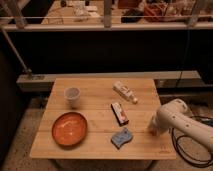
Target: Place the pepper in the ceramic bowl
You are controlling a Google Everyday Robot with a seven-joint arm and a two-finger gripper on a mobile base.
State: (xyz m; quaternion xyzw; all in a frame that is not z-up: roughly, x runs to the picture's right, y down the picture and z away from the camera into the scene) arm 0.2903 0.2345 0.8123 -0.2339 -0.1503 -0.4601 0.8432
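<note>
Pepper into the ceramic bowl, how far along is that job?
Done: nothing yet; the ceramic bowl at the front left of the table holds nothing. In hand: the gripper is low over the table's right edge; I cannot see the pepper there. Left: grasp, carry across to the bowl, release.

The wooden table [97, 86] carries a blue item [121, 137] just left of the gripper [151, 131] at its right edge, a packet [119, 112] and bottle [125, 92] farther back-left, and the bowl [69, 128] and cup [73, 96] well left.
</note>
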